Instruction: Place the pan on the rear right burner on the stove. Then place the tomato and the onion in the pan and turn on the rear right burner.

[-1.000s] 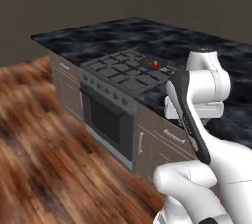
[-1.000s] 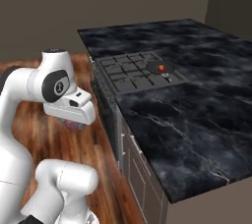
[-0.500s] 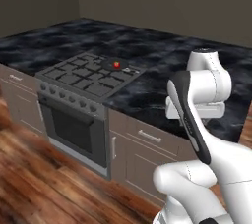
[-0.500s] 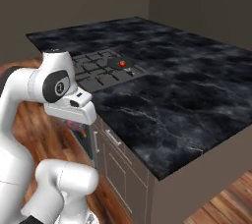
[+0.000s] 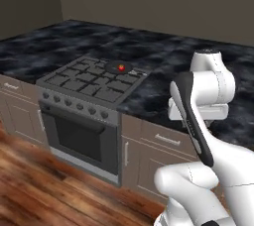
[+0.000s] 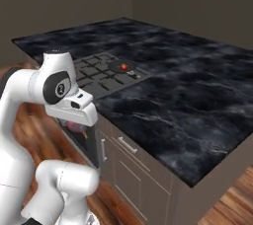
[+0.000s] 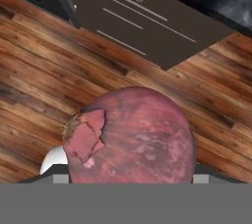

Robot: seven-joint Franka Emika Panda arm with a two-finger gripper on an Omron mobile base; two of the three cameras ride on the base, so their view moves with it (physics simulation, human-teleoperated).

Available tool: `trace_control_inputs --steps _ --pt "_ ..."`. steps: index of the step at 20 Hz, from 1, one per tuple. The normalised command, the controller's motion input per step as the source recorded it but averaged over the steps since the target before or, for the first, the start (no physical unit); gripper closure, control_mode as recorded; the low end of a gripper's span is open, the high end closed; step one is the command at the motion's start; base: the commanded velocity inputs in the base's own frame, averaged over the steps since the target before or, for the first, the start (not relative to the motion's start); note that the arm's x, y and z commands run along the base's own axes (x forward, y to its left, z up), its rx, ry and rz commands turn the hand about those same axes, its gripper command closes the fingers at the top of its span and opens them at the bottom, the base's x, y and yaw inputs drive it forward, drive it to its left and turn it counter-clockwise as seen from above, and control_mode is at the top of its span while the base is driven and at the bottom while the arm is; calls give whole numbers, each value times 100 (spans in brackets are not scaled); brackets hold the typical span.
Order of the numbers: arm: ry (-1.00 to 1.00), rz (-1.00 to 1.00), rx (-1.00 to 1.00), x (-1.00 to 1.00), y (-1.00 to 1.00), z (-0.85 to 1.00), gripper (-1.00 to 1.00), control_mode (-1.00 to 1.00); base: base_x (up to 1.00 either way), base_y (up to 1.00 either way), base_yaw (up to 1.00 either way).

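1. One gripper [image 6: 77, 126], and you have its jaws spread wide around the onion [image 7: 129, 137]; in the hand view the pinkish-red ball sits right up against the camera with a torn flap of skin on its left side. The finger tips are hidden behind it, so you cannot see where they touch it.
2. Two base views give you what the hand view lacks: the stove [image 5: 89, 87] set into the dark marble counter [image 6: 197, 95], with the pan [image 5: 120, 68] on the rear right burner and the tomato [image 5: 121, 67] inside it.
3. From the right base view you see the hand tucked low in front of the cabinets, a sliver of pink onion showing under it, well apart from the pan [image 6: 124, 66] and the tomato [image 6: 123, 66].
4. In the hand view you look down on the wood floor [image 7: 39, 80] and the grey drawer fronts [image 7: 138, 16] with their bar handles.
5. In the left base view your own arm's white and black links fill the right foreground and hide the gripper; the knobs [image 5: 74, 105] line the stove front above the oven door [image 5: 79, 138].
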Motion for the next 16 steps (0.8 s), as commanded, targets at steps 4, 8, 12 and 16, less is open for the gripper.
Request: trace_control_inputs --steps 4,8,12,16 --pt "0 0 0 0 0 0 100 100 36 77 -16" --pt "0 0 0 0 0 0 100 100 52 55 -16" --pt "0 0 0 0 0 0 100 100 57 46 -20" --pt "0 0 0 0 0 0 100 100 29 59 -27"
